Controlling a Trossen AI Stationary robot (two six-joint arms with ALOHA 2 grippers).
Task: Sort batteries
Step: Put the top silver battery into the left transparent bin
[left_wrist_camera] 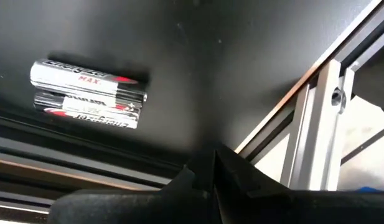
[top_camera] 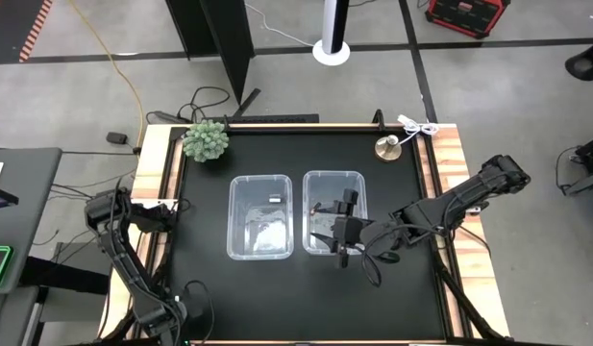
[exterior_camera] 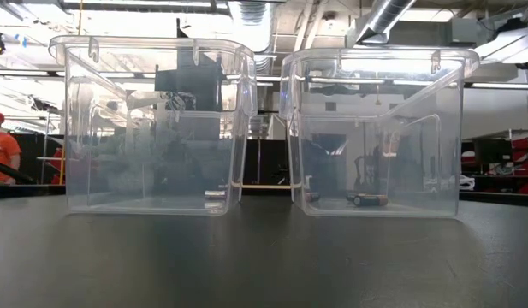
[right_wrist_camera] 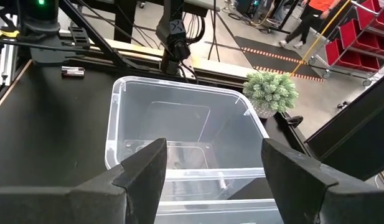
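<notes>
Two clear plastic bins stand side by side mid-table: the left bin (top_camera: 260, 216) and the right bin (top_camera: 333, 211). One silvery battery (exterior_camera: 215, 195) lies on the left bin's floor, and dark batteries (exterior_camera: 366, 199) lie on the right bin's floor. Two silvery-white batteries (left_wrist_camera: 86, 93) lie side by side on the black table near its left edge; the right wrist view shows them too (right_wrist_camera: 73, 71). My right gripper (right_wrist_camera: 213, 168) hovers open and empty over the right bin (top_camera: 341, 235). My left gripper (left_wrist_camera: 213, 171) is shut, low by the table's left edge, short of the two batteries.
A small potted plant (top_camera: 206, 140) stands at the far left corner and a brass bell (top_camera: 387, 147) near the far right. The metal frame rail (left_wrist_camera: 316, 118) runs along the left edge. A person in orange (exterior_camera: 0, 145) stands in the room behind.
</notes>
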